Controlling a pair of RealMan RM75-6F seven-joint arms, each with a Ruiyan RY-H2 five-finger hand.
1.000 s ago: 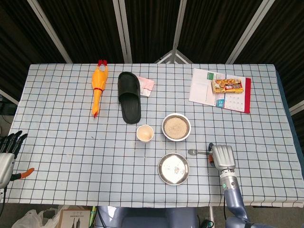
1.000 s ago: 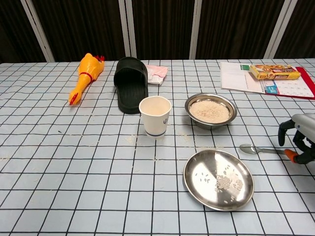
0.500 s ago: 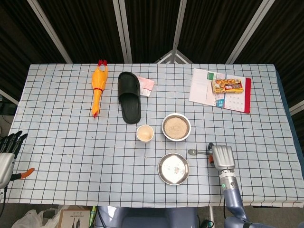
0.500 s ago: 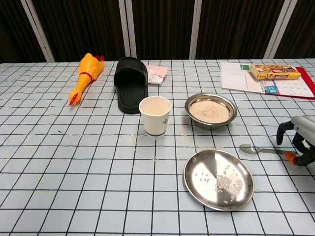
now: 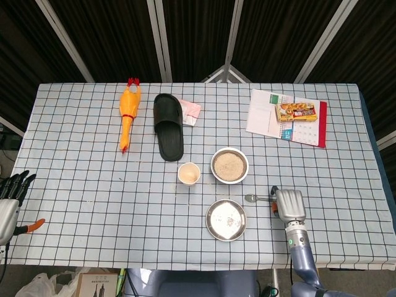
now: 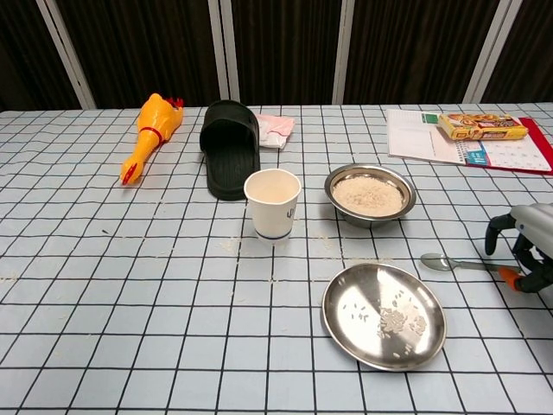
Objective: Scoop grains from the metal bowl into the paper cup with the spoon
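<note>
Scooping seems done, I judge: the spoon (image 6: 455,263) lies flat on the counter (image 6: 130,294) beside my right robot hand (image 6: 529,251), whose fingers arch spread over its handle without gripping, while bowl (image 6: 370,194) still holds grains and cup (image 6: 273,204) stands nearby.

Even overhead light brightening the table (image 5: 74,161), soft short shadows lying close under things, mild glare showing on the plate (image 6: 384,316), backdrop staying dark, both views holding sharp focus
</note>
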